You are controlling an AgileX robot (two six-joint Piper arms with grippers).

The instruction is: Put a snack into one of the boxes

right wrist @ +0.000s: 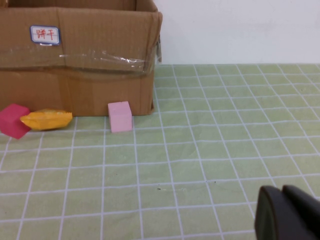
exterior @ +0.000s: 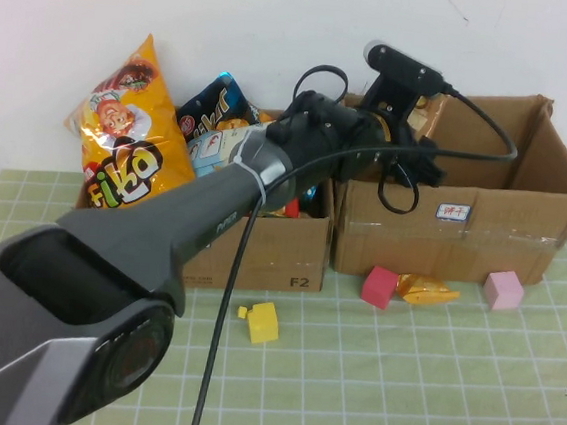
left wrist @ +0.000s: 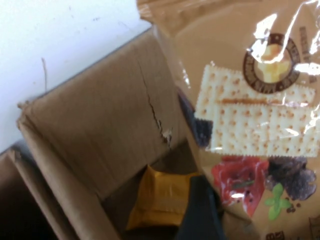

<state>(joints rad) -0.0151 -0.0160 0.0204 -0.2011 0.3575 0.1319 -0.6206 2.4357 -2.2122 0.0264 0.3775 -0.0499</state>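
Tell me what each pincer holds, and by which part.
Left pincer, over the right box, appears to hold the cracker packet near its lower edge. Right pincer, well above the table: nothing.

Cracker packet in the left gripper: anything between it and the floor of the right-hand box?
Nothing visible blocks it. The left gripper holds the cracker packet over the open right-hand box. A yellow snack pack already lies on the box floor below. The right gripper hangs high over the mat, clear of the box.

Grey left arm [exterior: 161, 231], black cable [exterior: 230, 298].
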